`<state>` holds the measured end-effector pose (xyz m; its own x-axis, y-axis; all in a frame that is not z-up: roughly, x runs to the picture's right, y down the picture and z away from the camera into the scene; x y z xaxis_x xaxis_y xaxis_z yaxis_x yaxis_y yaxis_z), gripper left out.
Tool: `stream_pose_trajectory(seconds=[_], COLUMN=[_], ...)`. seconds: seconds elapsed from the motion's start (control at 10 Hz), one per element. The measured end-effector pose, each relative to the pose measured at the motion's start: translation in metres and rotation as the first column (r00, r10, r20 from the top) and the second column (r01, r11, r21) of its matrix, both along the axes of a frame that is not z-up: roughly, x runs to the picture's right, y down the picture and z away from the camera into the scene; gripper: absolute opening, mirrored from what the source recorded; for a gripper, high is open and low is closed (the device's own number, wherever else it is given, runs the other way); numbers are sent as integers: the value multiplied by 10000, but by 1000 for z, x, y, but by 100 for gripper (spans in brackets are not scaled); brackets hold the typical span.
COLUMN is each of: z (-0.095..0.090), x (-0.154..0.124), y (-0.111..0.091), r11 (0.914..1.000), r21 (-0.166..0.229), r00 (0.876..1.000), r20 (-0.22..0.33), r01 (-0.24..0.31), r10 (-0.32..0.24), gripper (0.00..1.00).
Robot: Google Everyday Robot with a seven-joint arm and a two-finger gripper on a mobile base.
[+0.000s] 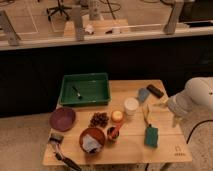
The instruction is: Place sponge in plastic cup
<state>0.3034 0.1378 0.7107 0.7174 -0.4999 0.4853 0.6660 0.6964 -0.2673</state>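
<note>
- The wooden counter (167, 150) is crowded; a green tray (85, 82) sits at its back left with a small dark item (77, 92) lying inside
- On the left front are a purple plate (62, 118), a brush-like piece (56, 139) by the corner, and a red-brown bowl (92, 140) with something pale in it
- A dark cluster (99, 119), a small orange cup (117, 116) and a small red cup (113, 132) fill the middle, the orange one just beside the white plastic cup (131, 106)
- The plastic cup stands upright near the centre; a blue-grey flat piece (143, 95) and a black bar (155, 91) lie just behind it to the right
- A thin yellowish item (146, 114) lies between the cup and the sponge
- The tool (175, 117) hangs below the bulky white arm (192, 97) over the right edge of the counter, near the sponge but apart from it; I cannot tell how far open it is or whether it grips anything
- The sponge (151, 136) is a dark green rectangular pad lying flat at the front right of the counter, apart from the plastic cup
</note>
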Motion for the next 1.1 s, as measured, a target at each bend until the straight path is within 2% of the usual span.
stream_pose_trajectory(seconds=[0.1,0.3,0.4,0.5,0.8,1.0,1.1], z=[6,9,11,13,28,35,42], x=[-2,0,-1,-4,-30,-37,-41], y=[4,10,12,13,33,49,58], r11=[9948,9810,9762,9751,9614,9527,9440], r21=[-208,-402,-410,-352,14,171,179], r00=[9935,9766,9702,9679,9486,9410,9358], r20=[573,1112,1272,1339,1618,1514,1266], r01=[995,1896,2131,2190,2752,3035,3295], r10=[-981,-1842,-2064,-2126,-2718,-3025,-3290], gripper=[80,80,80,80,80,80,80])
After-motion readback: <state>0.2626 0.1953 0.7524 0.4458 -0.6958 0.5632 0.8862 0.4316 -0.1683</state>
